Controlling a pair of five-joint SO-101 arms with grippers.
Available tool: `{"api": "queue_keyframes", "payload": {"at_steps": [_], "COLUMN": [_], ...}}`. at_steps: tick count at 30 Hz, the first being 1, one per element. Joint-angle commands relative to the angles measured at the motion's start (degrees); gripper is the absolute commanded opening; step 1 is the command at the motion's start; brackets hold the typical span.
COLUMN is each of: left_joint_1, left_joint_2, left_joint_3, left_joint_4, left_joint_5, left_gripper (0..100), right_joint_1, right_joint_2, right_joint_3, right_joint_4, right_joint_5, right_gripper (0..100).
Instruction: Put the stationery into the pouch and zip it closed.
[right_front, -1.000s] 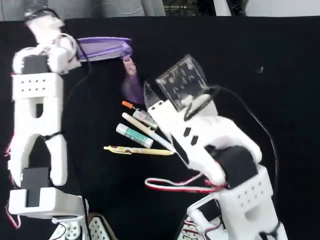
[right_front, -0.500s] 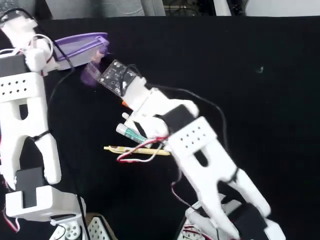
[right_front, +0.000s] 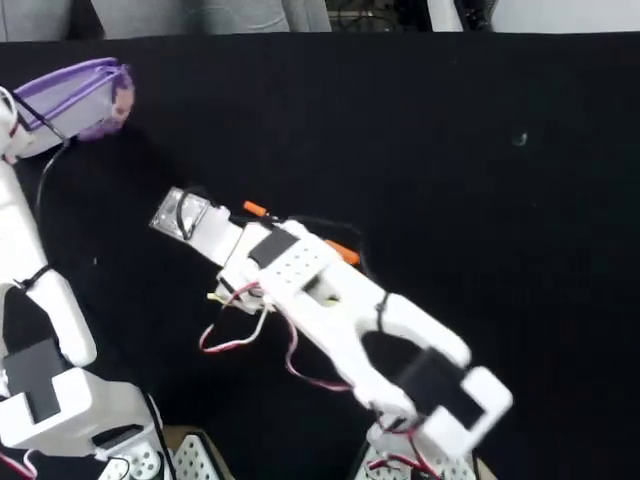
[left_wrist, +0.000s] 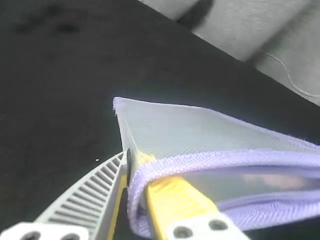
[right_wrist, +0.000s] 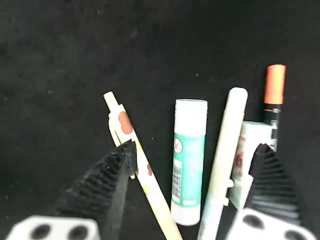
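My left fingers (left_wrist: 131, 161) are clamped on one end of the pouch (left_wrist: 200, 135). A ribbed white finger presses one face and a yellow-padded one the other. The pouch is a flat wedge of translucent, finely woven plastic, edged with a soft purple zipper tape that folds over my grip. In the high view it sits in the upper left of the frame (right_front: 75, 90).

My right fingers (right_wrist: 196, 150) are spread wide over the stationery, black ridged pads on either side and touching nothing. Between them on the matte black worktop (right_front: 480, 150) lies a row of things, roughly parallel:
- a slim cream pen with brown spots (right_wrist: 137, 165), lying at a slant
- a stubby glue stick (right_wrist: 189, 165) with a white cap and a teal label
- a smooth, round-ended cream pen (right_wrist: 225, 150)
- a small white boxy piece (right_wrist: 245, 160) that I cannot identify, just beside that pen
- a black marker with an orange cap (right_wrist: 274, 90)

In the high view the orange cap (right_front: 255, 209) peeks out beside my right arm, left of the frame's centre and well apart from the pouch.
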Motion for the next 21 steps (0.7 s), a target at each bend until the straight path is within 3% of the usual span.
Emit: {"api": "queue_keyframes", "payload": {"at_steps": [1, 12, 16, 21], "left_joint_1": [-1.2, -2.7, -3.0, -3.0], "left_joint_2": [-0.4, -0.4, -0.4, -0.4], "left_joint_3": [-1.7, -2.2, -2.3, -2.2], "left_joint_4": [-1.8, -1.8, -1.8, -1.8], "left_joint_5": [0.3, 0.2, 0.2, 0.2], "left_gripper": [3, 3, 3, 3], "right_joint_1": [-1.0, -5.5, -7.2, -6.2], "right_joint_2": [3.2, 6.6, 10.9, 15.4], "right_joint_3": [-4.6, -4.8, -6.0, -12.5], "right_joint_4": [-1.2, -1.2, -1.2, 4.4], "right_joint_5": [0.4, 0.5, 4.0, 4.0], "right_gripper": [34.6, 34.6, 34.6, 34.4]}}
